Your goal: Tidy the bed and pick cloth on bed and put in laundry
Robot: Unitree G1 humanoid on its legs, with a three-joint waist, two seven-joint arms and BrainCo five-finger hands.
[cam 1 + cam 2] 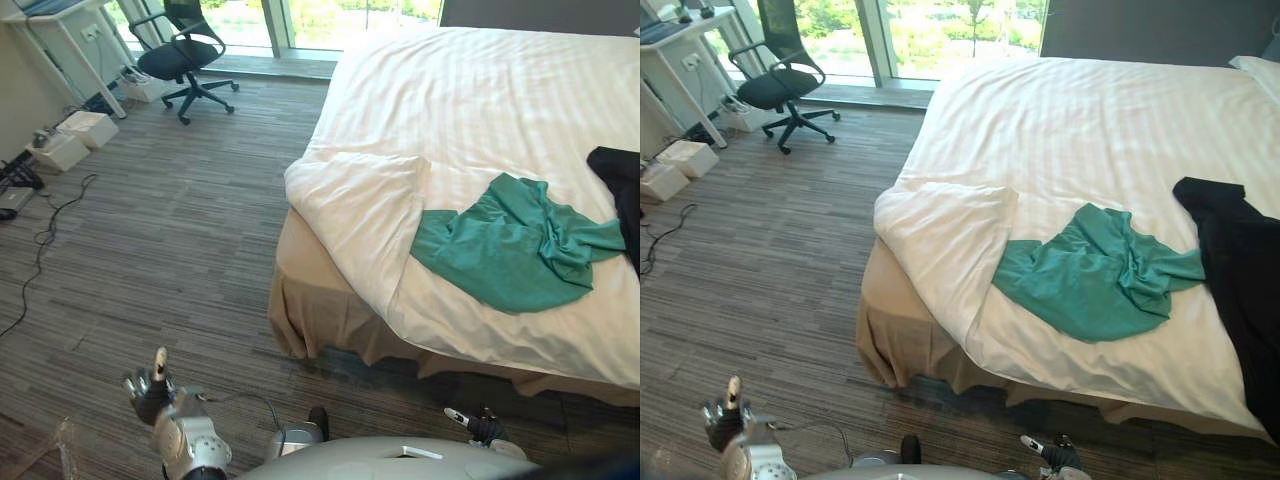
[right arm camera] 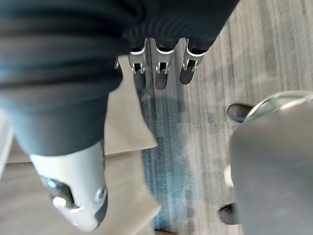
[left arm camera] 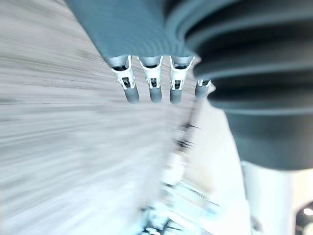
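A green cloth [image 1: 510, 250] lies crumpled on the white bed [image 1: 450, 90], near its foot edge. A black cloth [image 1: 1235, 260] lies to its right, running towards the bed's right edge. The duvet's near left corner [image 1: 360, 200] is folded back on itself. My left hand [image 1: 150, 392] is low over the floor at the lower left, well away from the bed, with relaxed fingers [image 3: 152, 85] that hold nothing. My right hand [image 1: 482, 427] hangs just below the foot of the bed, and its fingers [image 2: 160, 71] are relaxed and empty too.
A tan bed skirt [image 1: 310, 310] hangs to the striped carpet. A black office chair [image 1: 185, 55] stands by the window at the far left, beside a white desk [image 1: 60, 30]. White boxes [image 1: 85, 130] and loose cables [image 1: 50, 215] lie along the left wall.
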